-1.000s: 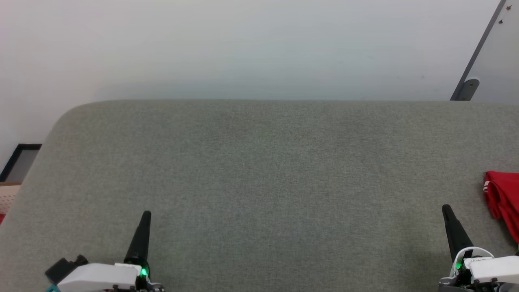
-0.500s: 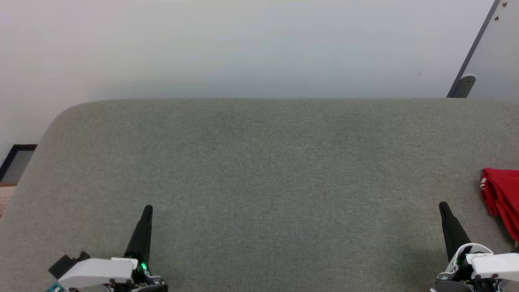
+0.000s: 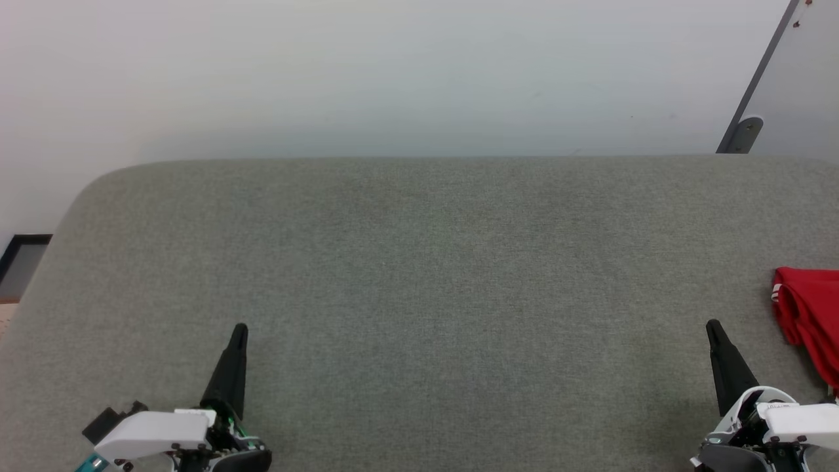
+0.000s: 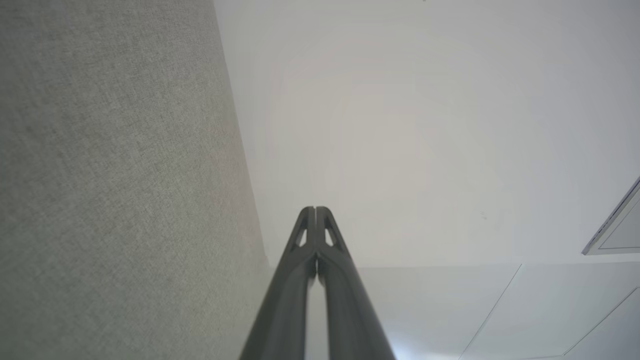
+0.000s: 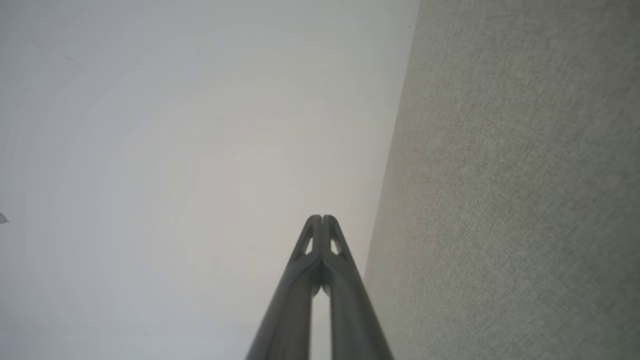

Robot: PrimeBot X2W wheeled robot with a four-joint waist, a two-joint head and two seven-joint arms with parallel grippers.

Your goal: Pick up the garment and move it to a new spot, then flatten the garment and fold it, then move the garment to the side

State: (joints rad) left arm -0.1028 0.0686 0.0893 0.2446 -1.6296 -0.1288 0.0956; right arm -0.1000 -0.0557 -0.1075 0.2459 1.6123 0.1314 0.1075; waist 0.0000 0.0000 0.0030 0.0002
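Setting: bare indoor workroom, lab-like. Evidence: grey fabric-covered surface (image 3: 419, 262) with rounded corner; plain white wall (image 3: 393, 72) behind; grey-framed white panel (image 3: 803, 85) at far right.

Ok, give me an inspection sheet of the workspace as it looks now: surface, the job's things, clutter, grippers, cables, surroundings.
Surface: grey fabric surface, smooth, with a rounded far-left corner.
Job's things: red garment lies folded at the right edge, partly cut off by the frame, with a bit of white trim on its left side; not held.
Clutter: nothing seen.
Grippers: left gripper at lower left, shut, empty; right gripper at lower right, shut, empty, apart from the garment.
Cables: nothing seen.
Surroundings: pale wall behind; slanted grey panel edge at upper right; dark frame at far left.
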